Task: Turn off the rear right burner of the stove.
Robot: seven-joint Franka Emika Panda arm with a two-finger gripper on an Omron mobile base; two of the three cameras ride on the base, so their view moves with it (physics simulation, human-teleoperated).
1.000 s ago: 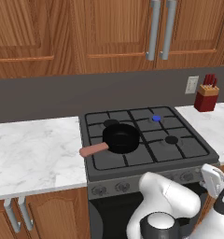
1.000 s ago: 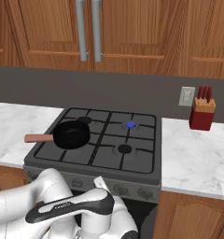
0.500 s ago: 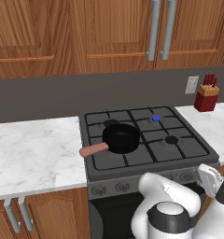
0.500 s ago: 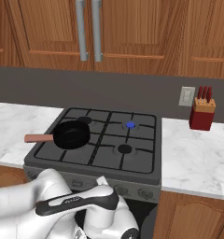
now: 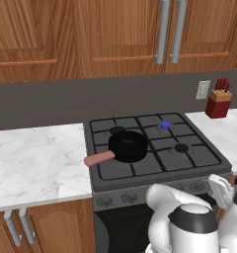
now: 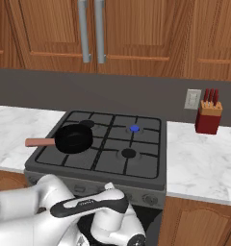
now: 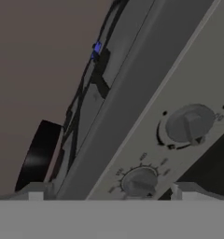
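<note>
On the left, a white marble counter (image 5: 36, 163) runs up to the stove (image 5: 155, 148), with wooden cabinet doors (image 5: 51, 227) below it and more wood cabinets (image 5: 115, 34) overhead. A black pan (image 5: 128, 147) sits on the stove's front left grate, its reddish-brown handle (image 5: 98, 158) sticking out leftward over the stove edge. Behind it is a plain dark burner disc (image 5: 117, 130). Further right, at the back, the rear right burner (image 5: 165, 125) shows bright blue under the grate; from the other side it glows just the same (image 6: 134, 128), with a dark front right burner (image 6: 128, 153) nearer the front panel. Along that panel sits a row of small grey knobs (image 5: 130, 198).

The arm is bent low in front of the stove, its hand down by the panel. From the hand's own camera, the gripper (image 7: 109, 193) has its jaws spread wide with nothing between them, and a knob (image 7: 139, 182) sits right between the two tips, close ahead; a second, larger-looking knob (image 7: 188, 123) lies beyond it on the slanted panel.

Right of the stove, more marble counter (image 6: 204, 163) carries a red knife block (image 6: 209, 117), below a wall outlet (image 6: 192, 99).
</note>
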